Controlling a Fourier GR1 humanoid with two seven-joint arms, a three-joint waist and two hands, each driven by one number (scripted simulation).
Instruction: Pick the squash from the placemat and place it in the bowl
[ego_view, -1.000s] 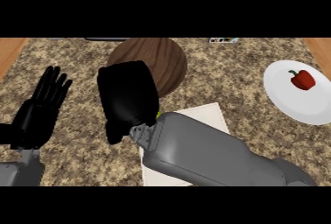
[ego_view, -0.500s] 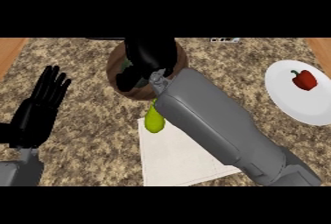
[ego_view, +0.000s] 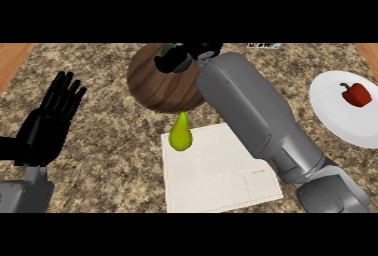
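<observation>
Granite counter: our right hand (ego_view: 179, 56) is now hovering over the far bowl (ego_view: 159, 87), fingers clenched on nothing, while the squash (ego_view: 181, 136) is still lying at the far-left corner of the placemat (ego_view: 221, 170); we are expecting a re-grasp.

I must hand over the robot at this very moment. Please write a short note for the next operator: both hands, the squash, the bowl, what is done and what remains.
Left hand: open, resting at the view's left, fingers up.
Right hand: over the bowl, fingers curled, holding nothing that shows.
Squash: lying at the far left corner of the placemat, thin end toward the bowl, apart from the right hand.
Done: nothing yet; the squash is not in the bowl.
Left: bring the right hand to the squash, grasp it, lift it, put it in the bowl.
</observation>
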